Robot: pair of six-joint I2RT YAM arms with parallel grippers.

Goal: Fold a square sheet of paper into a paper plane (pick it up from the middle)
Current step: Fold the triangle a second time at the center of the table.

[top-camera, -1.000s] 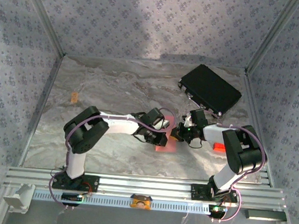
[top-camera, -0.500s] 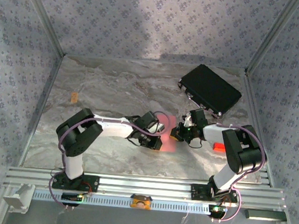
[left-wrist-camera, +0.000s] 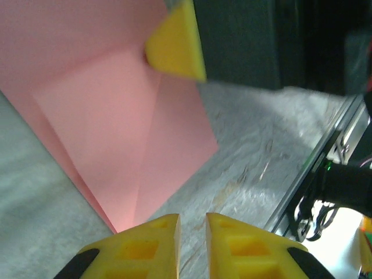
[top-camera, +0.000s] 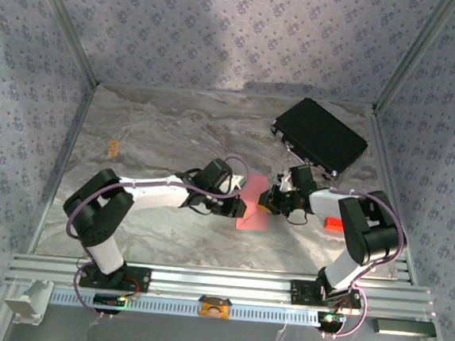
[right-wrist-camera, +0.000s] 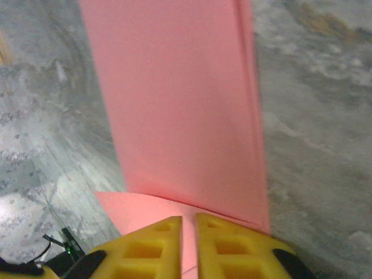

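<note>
Bench (top-camera: 151, 132): marbled surface, walled on three sides. A black case (top-camera: 320, 136) lies at the far right, well apart from the work.

Square sheet of paper (top-camera: 250, 218): lies flat on the bench at centre, between the two grippers. It is partly folded. The left wrist view shows diagonal creases and a flap laid over, and the right wrist view shows a doubled edge along one side. It is not yet a dart.

Risk, as judged: the flaps are only lightly set. If either arm drags sideways while touching the paper, the sheet could slide on the smooth bench or a crease could spring open and skew the next fold. The two grippers also work close together and could collide.

Left gripper (left-wrist-camera: 192, 232): sits just beside the near corner of the sheet. Its jaws are parted by a narrow slit with bench visible through it, and they hold nothing.

Right gripper (right-wrist-camera: 189, 232): sits over the middle of the sheet's right edge. One yellow fingertip (left-wrist-camera: 174, 43) rests on the paper. The jaws are barely apart with pink showing in the gap. I cannot tell whether they pinch the paper.
</note>
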